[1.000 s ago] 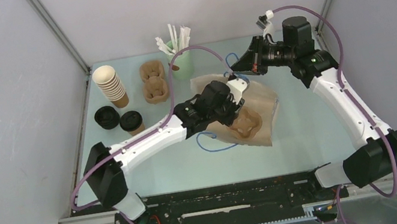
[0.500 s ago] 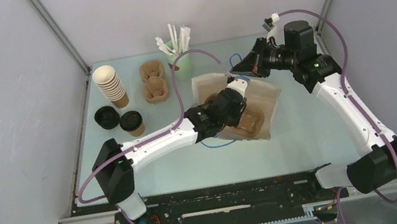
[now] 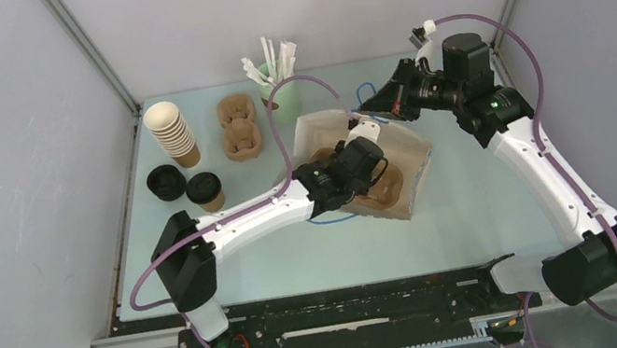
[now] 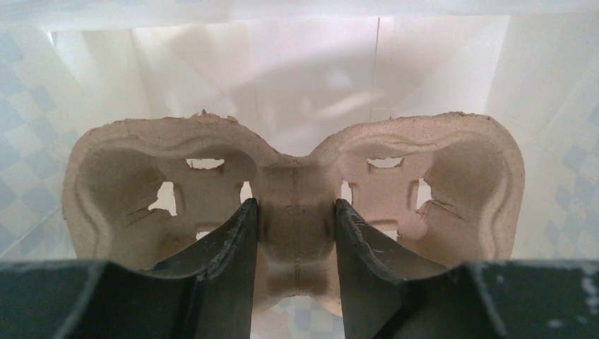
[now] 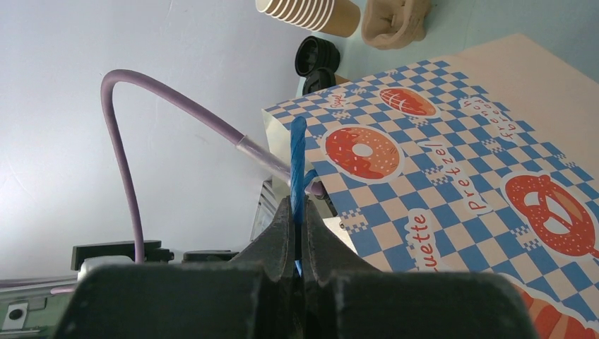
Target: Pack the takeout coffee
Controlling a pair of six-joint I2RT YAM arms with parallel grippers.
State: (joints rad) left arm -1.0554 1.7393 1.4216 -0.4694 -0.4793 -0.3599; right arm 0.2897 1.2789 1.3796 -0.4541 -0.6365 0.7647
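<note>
My left hand [image 4: 295, 212] pinches the middle ridge of a two-cup pulp carrier [image 4: 293, 180], one finger [image 4: 226, 247] pressed to each side of it. The carrier sits inside the mouth of the paper bag [image 3: 411, 149], whose pale inner walls fill the wrist view behind it. Both cup wells of the carrier are bare.

My right hand [image 5: 297, 212] is pressed together on the bag's blue cord handle [image 5: 298, 159], which rises straight up out of the fingers. The bag's outside is printed with blue checks, doughnuts and pretzels.

The takeout coffee [image 3: 204, 189] stands on the desk [image 3: 481, 211] at the left of the top view, well apart from the bag. It is just beside a loose black lid [image 3: 165, 182] and near the stack of lidless cups [image 3: 171, 131].
</note>
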